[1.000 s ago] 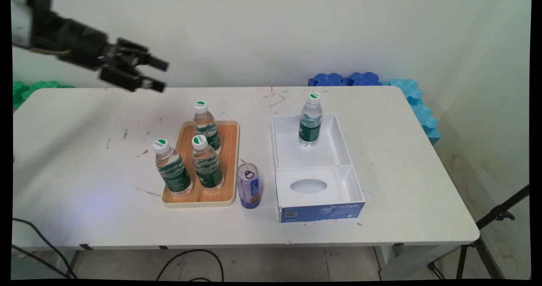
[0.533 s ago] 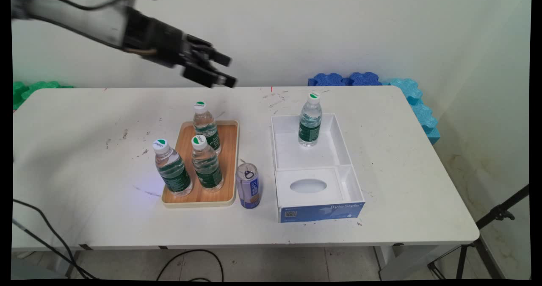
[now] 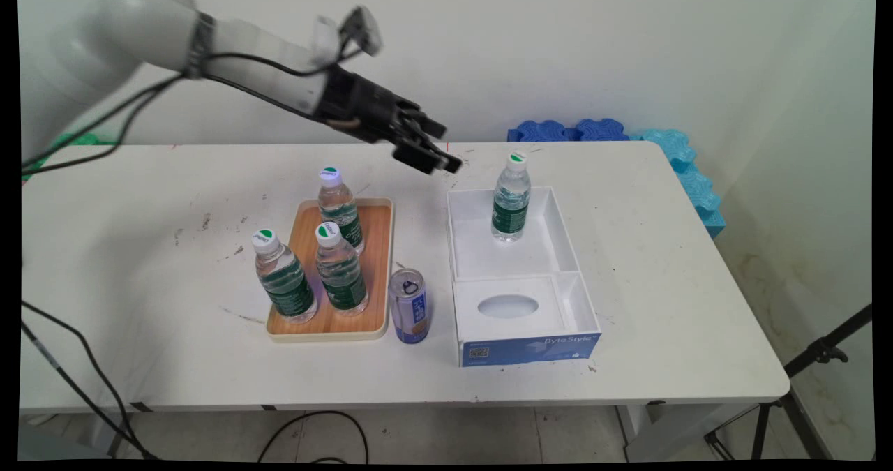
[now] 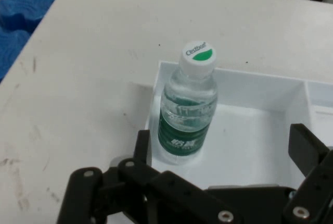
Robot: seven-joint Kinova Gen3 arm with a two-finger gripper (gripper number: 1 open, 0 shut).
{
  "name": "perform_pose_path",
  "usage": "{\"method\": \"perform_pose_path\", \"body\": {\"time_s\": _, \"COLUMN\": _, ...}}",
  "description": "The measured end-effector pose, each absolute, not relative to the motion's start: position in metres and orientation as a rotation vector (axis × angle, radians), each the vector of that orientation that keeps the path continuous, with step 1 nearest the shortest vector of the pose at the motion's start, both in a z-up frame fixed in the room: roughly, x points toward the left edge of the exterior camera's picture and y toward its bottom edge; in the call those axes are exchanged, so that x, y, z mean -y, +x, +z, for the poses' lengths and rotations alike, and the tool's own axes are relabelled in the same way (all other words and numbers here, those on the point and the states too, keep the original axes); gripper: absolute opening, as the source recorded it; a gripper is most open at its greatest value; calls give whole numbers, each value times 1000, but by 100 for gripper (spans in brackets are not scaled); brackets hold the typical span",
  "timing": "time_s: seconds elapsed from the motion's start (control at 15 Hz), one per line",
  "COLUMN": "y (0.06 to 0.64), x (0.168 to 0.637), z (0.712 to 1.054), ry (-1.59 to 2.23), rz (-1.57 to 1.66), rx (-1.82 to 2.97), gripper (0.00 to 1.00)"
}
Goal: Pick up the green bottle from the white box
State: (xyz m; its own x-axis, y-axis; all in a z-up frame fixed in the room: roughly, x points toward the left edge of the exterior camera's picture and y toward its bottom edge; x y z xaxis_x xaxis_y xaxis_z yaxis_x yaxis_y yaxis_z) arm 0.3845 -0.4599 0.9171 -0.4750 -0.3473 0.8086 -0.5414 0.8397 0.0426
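Lone bottle in white box, space around.

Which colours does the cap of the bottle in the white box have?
The cap is white with a green half-circle mark on top; the hand view shows it best.

the tabletop looks like matt white laminate, scuffed with dark marks. the tray shows smooth wood grain. the bottles are clear glossy plastic. the can is shiny metal. the box is smooth white card. the hand is matt black.
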Motion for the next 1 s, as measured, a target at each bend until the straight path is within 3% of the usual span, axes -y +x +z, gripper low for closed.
{"method": "perform_pose_path", "body": {"time_s": 0.53, "y": 331, "x": 502, "z": 854, "ry": 617, "rz": 241, "rx": 2154, "gripper": 100}}
{"method": "perform_pose_path", "body": {"time_s": 1.0, "y": 304, "x": 519, "z": 822, "ry": 576, "rz": 254, "rx": 2157, "gripper": 100}}
